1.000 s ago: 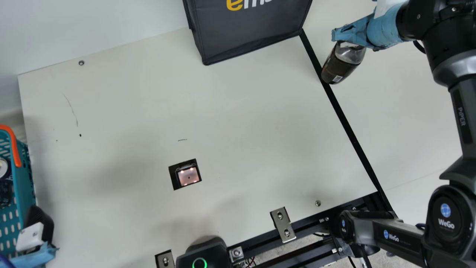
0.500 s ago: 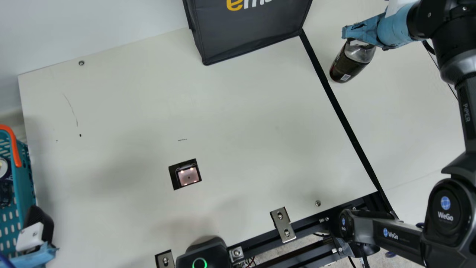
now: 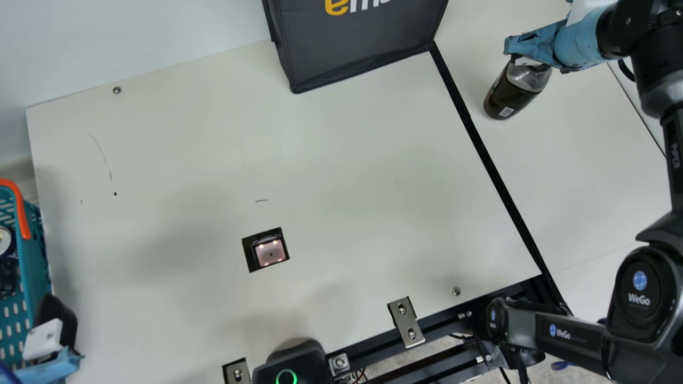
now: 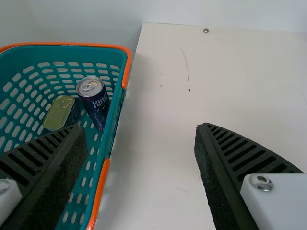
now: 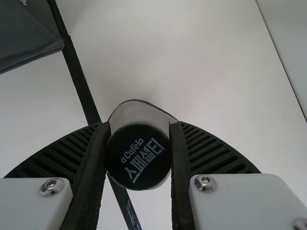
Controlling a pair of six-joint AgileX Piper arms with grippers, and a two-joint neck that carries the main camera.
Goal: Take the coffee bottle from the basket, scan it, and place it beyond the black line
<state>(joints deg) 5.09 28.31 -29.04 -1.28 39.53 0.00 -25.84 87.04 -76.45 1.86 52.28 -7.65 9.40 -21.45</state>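
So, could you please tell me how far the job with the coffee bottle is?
Looks done: the bottle is out of the basket and past the black line. In hand: the right gripper holds it near the cap. Whether it was scanned, I cannot tell. Left, probably: set it down and open the jaws.

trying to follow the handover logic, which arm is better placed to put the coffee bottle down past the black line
Right, I'd say: its claw grips the coffee bottle beyond the black line. The left claw is open by the basket.
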